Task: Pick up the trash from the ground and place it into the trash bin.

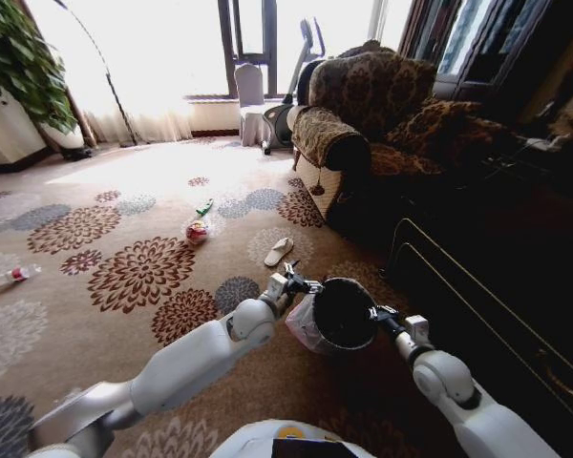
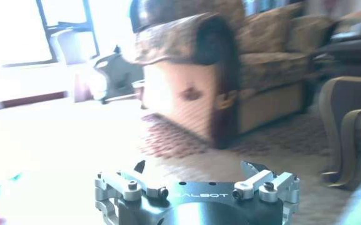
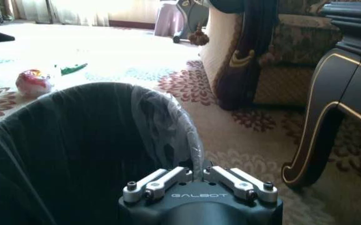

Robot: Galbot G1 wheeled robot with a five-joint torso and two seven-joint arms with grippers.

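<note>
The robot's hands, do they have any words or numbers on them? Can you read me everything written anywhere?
"GALBOT" stands on the wrist block of the right gripper, which is shut on the rim of the trash bin.
"ALBOT" stands on the wrist block of the left gripper, which is open; the first letter is blurred.
The red-white round packet on the carpet has print too small to read.
</note>
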